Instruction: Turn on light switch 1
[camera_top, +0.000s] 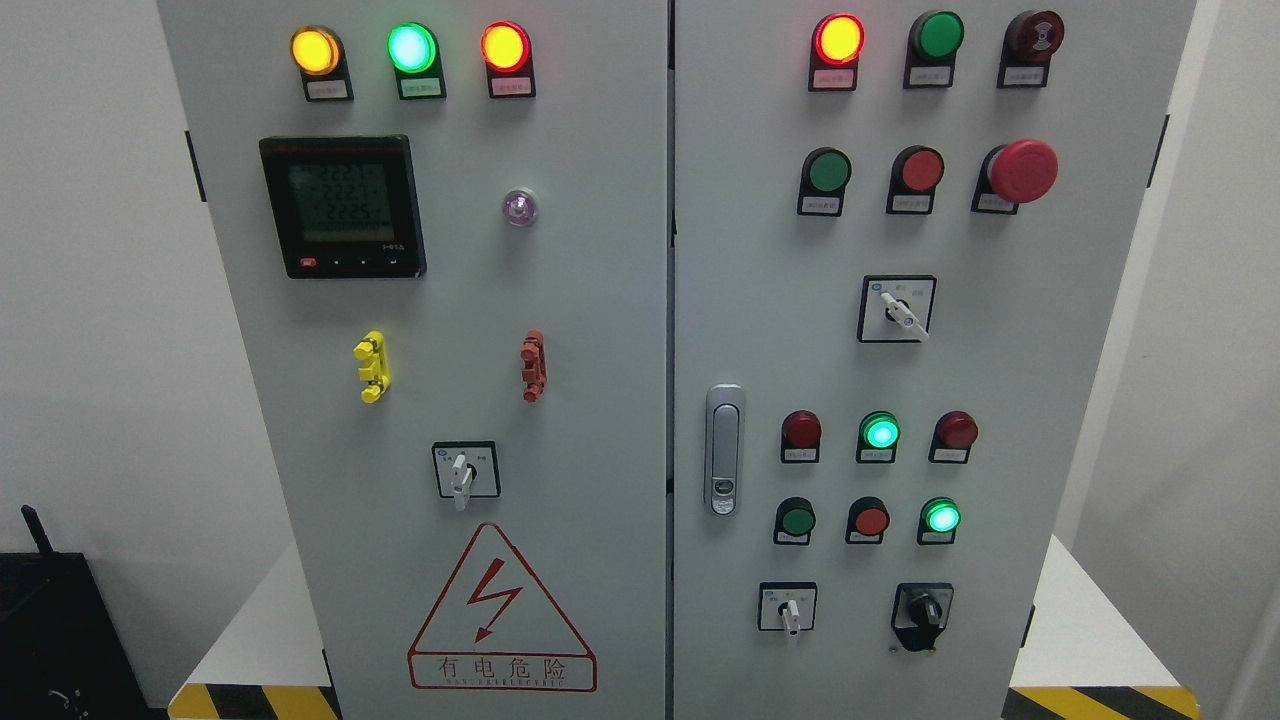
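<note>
Two cabinet doors (560, 330) fill the view, lamps (412, 47) lit.

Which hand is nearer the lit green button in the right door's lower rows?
Neither can be called: no robot hand or arm shows in the head view. The lit green button sits on the right door, with nothing reaching toward it.

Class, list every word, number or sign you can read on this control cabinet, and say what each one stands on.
"有电危险": in the red box under the lightning-bolt warning triangle, left door.
"2223", "2223", "2225", roughly; digits faint: on the digital meter, left door.
Small label plates under the lamps and buttons, such as the one under the amber lamp: too small to read.
Markings around the rotary switches: unreadable.
</note>
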